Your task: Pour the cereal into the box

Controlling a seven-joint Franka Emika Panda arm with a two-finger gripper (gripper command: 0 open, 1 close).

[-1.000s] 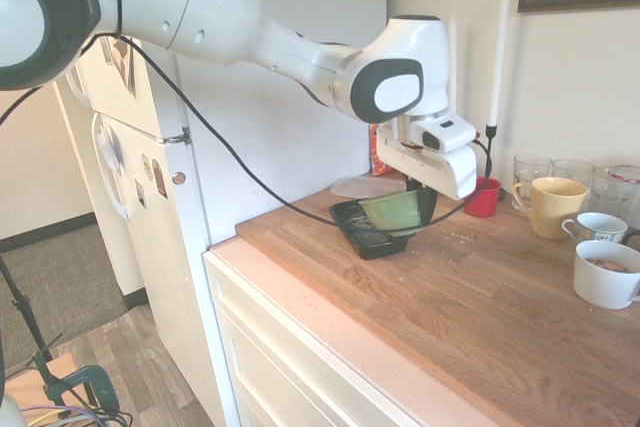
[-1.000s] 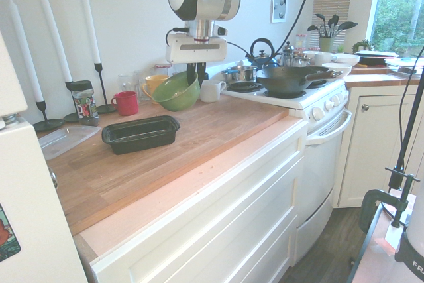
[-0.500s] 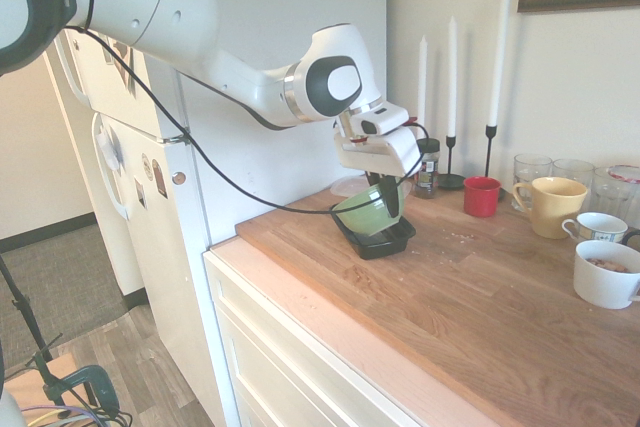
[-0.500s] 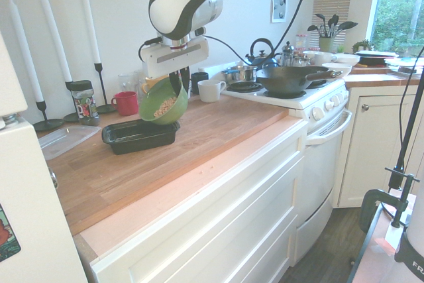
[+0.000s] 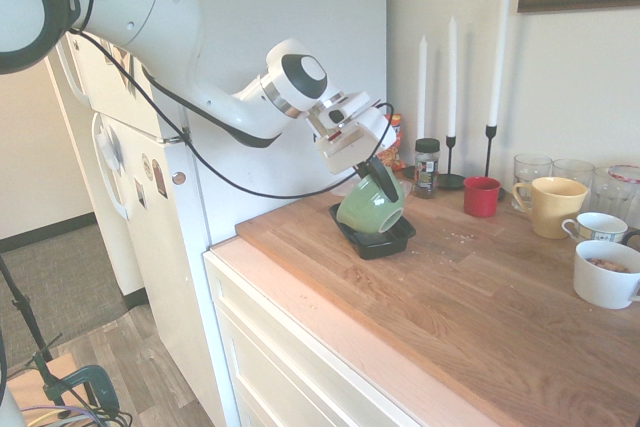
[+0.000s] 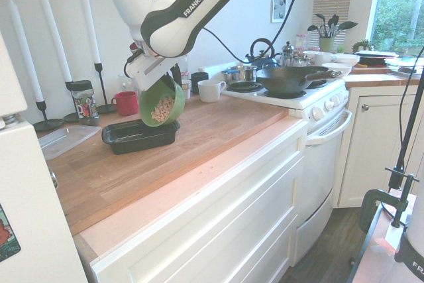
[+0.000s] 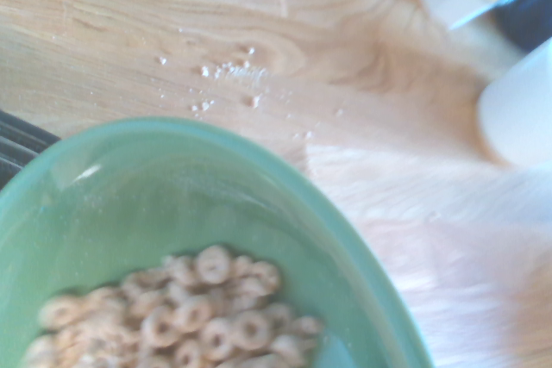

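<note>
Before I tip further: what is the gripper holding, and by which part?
The gripper holds the green bowl by its upper rim, tilted over the black tray.

In the wrist view the green bowl (image 7: 172, 204) and the cereal (image 7: 181, 316) are cut off at 6 o'clock, and the white cups at 2 o'clock are a blur. In the first exterior view the bowl hides most of the black box (image 5: 385, 240) and all the cereal. One claw (image 6: 173, 77) fingertip shows in front of the bowl's outer side.

One green bowl (image 6: 161, 103), one black box (image 6: 140, 135), three white candles (image 5: 452, 57), one red cup (image 5: 482, 196).
</note>
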